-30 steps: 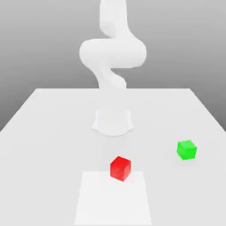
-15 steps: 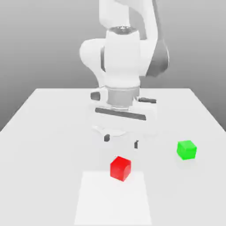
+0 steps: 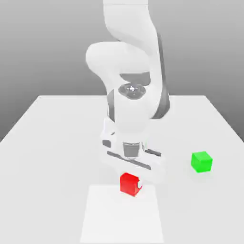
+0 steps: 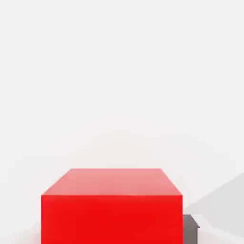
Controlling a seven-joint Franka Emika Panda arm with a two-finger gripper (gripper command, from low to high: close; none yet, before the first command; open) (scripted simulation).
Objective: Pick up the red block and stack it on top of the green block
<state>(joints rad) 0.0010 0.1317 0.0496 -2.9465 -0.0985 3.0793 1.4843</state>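
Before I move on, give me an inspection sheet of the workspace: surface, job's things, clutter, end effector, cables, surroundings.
Surface: pale table, with a brighter rectangle in the foreground.
Red block: at the rectangle's far edge, in the grip; no clear lift seen.
Green block: on the table, towards the exterior view's right, apart from the red one; nothing on top.
Clutter: nothing seen.
End effector: low over the table, closed on the red block.
Cables: nothing seen.
Surroundings: plain grey backdrop beyond the table; arm reaching down from above.
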